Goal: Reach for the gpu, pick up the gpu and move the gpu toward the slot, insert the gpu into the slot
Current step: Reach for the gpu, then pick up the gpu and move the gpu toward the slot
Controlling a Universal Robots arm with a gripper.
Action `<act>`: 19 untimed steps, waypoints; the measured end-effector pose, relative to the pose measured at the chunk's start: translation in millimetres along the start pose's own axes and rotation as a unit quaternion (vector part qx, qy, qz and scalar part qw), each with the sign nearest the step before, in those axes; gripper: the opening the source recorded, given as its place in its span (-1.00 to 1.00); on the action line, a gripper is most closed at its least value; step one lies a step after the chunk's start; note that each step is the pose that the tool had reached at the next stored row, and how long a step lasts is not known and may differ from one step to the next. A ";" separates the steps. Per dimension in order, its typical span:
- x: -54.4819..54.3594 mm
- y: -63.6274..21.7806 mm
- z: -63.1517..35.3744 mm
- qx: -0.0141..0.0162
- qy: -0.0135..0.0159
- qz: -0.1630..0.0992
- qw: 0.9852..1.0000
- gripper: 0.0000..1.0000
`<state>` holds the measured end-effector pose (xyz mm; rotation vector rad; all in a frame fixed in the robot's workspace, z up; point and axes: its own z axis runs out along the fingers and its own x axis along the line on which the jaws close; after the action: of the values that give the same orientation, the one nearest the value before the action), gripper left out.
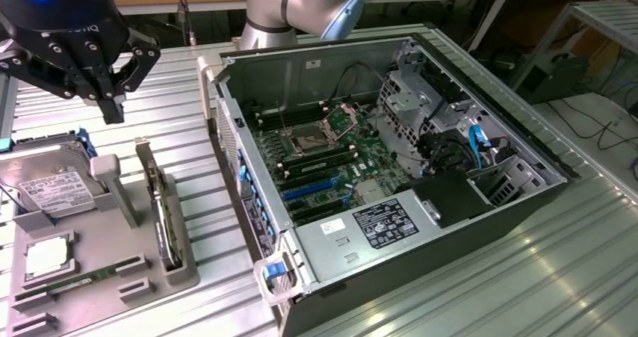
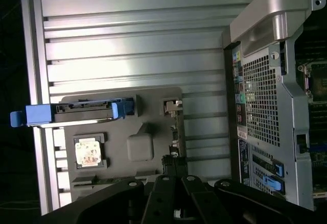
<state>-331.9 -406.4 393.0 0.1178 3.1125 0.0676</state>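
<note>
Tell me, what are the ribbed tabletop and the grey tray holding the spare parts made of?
The tabletop looks like bare aluminium: silvery, ribbed, with a bright sheen. The grey tray seems to be matte plastic, perhaps moulded or printed: dull, uniform, no glare.

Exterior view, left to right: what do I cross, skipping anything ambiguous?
hard drive → gpu standing in the gray holder → slot on the motherboard → blue cable

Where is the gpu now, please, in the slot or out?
Out: the gpu stands on edge in the grey holder; the slot is bare.
</note>
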 end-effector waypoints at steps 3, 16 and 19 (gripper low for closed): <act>0.1 0.0 0.0 0.000 0.000 0.000 1.000 -0.79; -0.1 -3.3 0.8 0.000 0.000 -0.011 1.000 0.44; -0.4 -6.9 1.0 0.000 0.001 -0.021 1.000 0.44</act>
<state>-332.0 -413.3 391.7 0.0510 3.1153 0.0665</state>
